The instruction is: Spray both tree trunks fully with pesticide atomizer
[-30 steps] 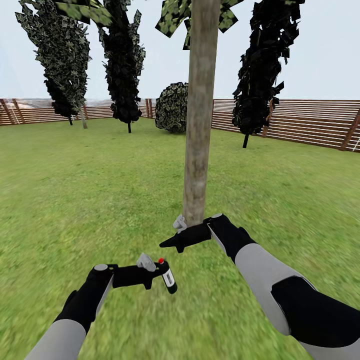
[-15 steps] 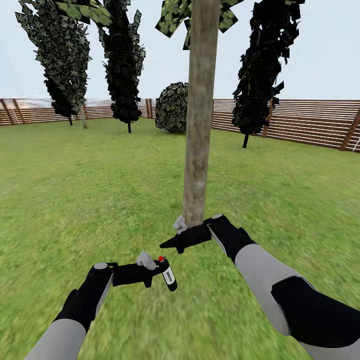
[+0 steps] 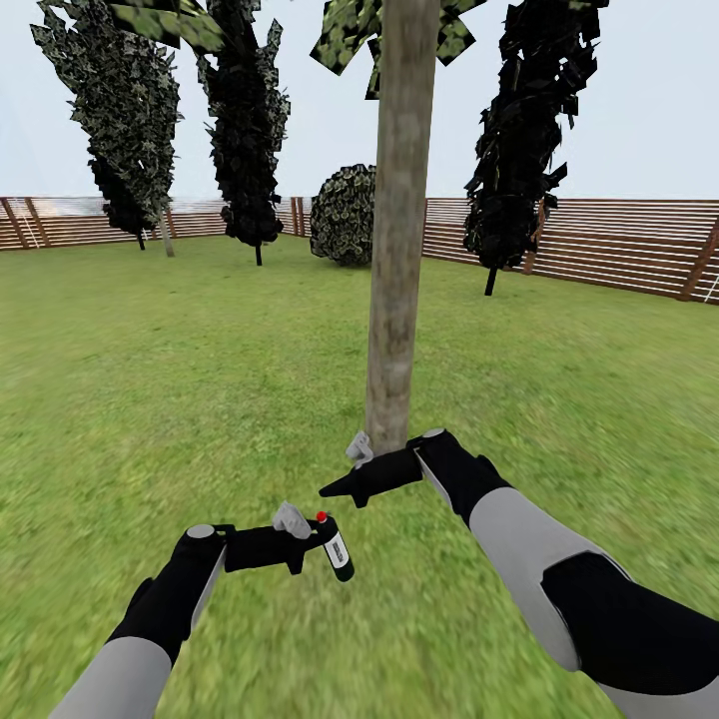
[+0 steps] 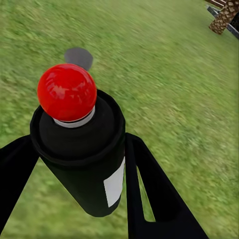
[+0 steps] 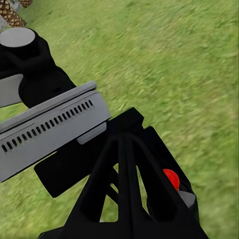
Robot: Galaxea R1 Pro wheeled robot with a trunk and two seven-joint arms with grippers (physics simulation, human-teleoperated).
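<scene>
The pesticide atomizer (image 3: 337,551), a small black bottle with a red top and white label, hangs over the grass floor (image 3: 150,399) with my left gripper (image 3: 325,539) shut on it. The left wrist view shows the atomizer (image 4: 84,164) close up, between the black fingers (image 4: 149,184) of the left gripper (image 4: 79,144). A thick grey-brown tree trunk (image 3: 399,250) rises just ahead. My right gripper (image 3: 326,489) is shut and empty, low at the trunk's base, above the atomizer. In the right wrist view the atomizer's red top (image 5: 172,178) shows to the right, partly behind the right gripper.
Dark cone-shaped trees (image 3: 250,120) and a round bush (image 3: 345,215) stand in front of the brown slat fence (image 3: 599,245) at the lawn's far edge. A thin grey trunk (image 3: 166,236) shows far off to the left. Open grass lies on both sides of the near trunk.
</scene>
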